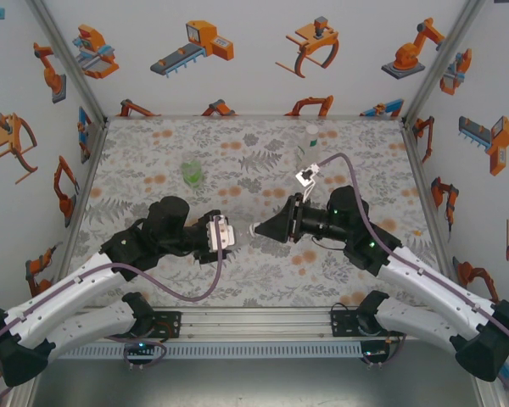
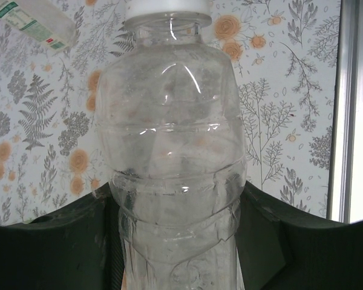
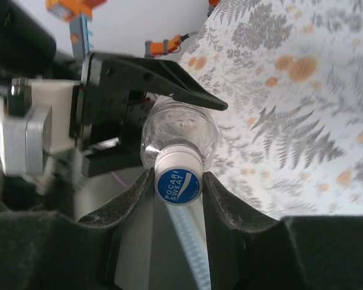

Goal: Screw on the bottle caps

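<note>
Floral tabletop (image 1: 263,275): we clamp the bottle (image 2: 169,151) in left gripper (image 1: 229,233), neck toward three o'clock, right gripper (image 3: 178,178) pinching its cap (image 3: 178,186).

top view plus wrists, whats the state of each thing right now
clear bottle: held sideways, clamped in the left fingers
cap: on that bottle's neck, pinched by the right fingers; how tight, cannot tell
left fingers: shut on the clear bottle
right fingers: shut on the cap
green bottle: standing on the table, free
far bottle: standing on the table, free
</note>
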You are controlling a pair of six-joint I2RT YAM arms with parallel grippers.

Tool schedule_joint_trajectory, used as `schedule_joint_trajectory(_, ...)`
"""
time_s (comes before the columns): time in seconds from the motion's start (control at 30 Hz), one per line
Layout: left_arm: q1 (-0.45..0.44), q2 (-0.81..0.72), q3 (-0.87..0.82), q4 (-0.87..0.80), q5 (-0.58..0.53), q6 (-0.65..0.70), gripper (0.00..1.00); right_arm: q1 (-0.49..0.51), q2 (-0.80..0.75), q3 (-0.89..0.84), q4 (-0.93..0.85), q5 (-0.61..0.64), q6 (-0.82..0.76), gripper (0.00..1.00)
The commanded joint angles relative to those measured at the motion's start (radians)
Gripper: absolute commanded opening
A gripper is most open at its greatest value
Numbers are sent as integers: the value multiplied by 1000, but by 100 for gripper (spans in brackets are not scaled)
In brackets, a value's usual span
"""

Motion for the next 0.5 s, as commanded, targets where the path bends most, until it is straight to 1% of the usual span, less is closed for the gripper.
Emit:
schedule_joint_trajectory(0.0, -1, -2, -2, 48, 42, -5, 0, -1, 25, -12, -43, 91, 391, 0)
schedule_joint_trajectory(0.07, -1, 4, -2, 50, 43, -6, 0, -1, 45, -12, -23, 66, 458, 0)
schedule_joint_trajectory(0.13, -1, 8, -2, 51, 41, -9, 0, -1, 61, 10, -74, 61, 489, 0)
schedule_joint_trajectory(0.23, -1, 9, -2, 51, 33, -11, 0, -1, 71, 45, -153, 69, 485, 1)
schedule_joint_trajectory(0.33, -1, 13, -1, 51, 24, -13, 0, -1, 71, 49, -165, 75, 484, 5)
schedule_joint_trajectory(0.47, -1, 17, 3, 47, 23, -13, 0, -1, 74, 63, -169, 67, 459, 16)
